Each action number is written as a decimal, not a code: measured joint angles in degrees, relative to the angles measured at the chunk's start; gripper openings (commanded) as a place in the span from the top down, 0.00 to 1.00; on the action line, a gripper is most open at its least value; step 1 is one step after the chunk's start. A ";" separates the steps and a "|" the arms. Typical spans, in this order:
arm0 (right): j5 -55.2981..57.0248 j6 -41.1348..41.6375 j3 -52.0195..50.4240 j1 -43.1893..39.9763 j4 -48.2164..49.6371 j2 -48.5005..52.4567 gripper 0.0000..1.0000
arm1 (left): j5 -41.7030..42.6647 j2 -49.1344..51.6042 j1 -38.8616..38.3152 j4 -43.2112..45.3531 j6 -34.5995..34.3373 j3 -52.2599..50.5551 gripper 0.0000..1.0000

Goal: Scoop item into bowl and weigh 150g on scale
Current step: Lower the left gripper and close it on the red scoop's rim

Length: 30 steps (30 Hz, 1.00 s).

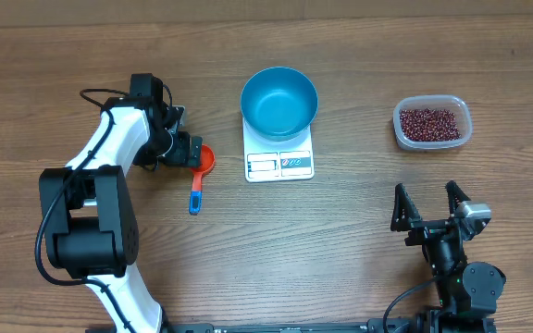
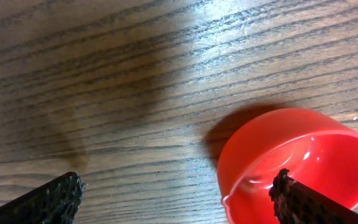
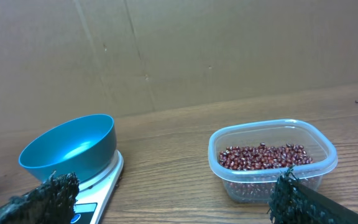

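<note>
The blue bowl (image 1: 279,100) stands empty on the white scale (image 1: 279,163) at the middle back. Dark red beans (image 1: 428,122) fill a clear tub (image 1: 464,131) at the back right. A scoop with a red cup (image 1: 207,160) and blue handle (image 1: 195,194) lies left of the scale. My left gripper (image 1: 192,153) is open right at the cup. In the left wrist view one fingertip (image 2: 300,199) hangs over the empty red cup (image 2: 316,149), the other (image 2: 51,198) over bare wood. My right gripper (image 1: 428,205) is open and empty, in front of the tub (image 3: 272,163) and bowl (image 3: 70,148).
A cardboard wall (image 3: 179,50) closes off the back of the wooden table (image 1: 340,240). The right wrist view shows the scale (image 3: 104,180) to the left of the beans (image 3: 263,155).
</note>
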 measured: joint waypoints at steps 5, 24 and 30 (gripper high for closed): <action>0.00 -0.02 0.00 0.00 0.02 0.00 0.00 | -0.02 0.00 0.00 1.90 0.00 -1.73 0.00; -0.02 0.02 0.00 0.00 0.02 0.00 0.00 | -1.05 -0.02 0.02 3.72 0.44 -2.84 0.25; 0.00 0.02 0.00 -0.02 0.00 0.00 0.00 | -1.11 -0.02 0.04 3.89 1.29 -3.10 0.55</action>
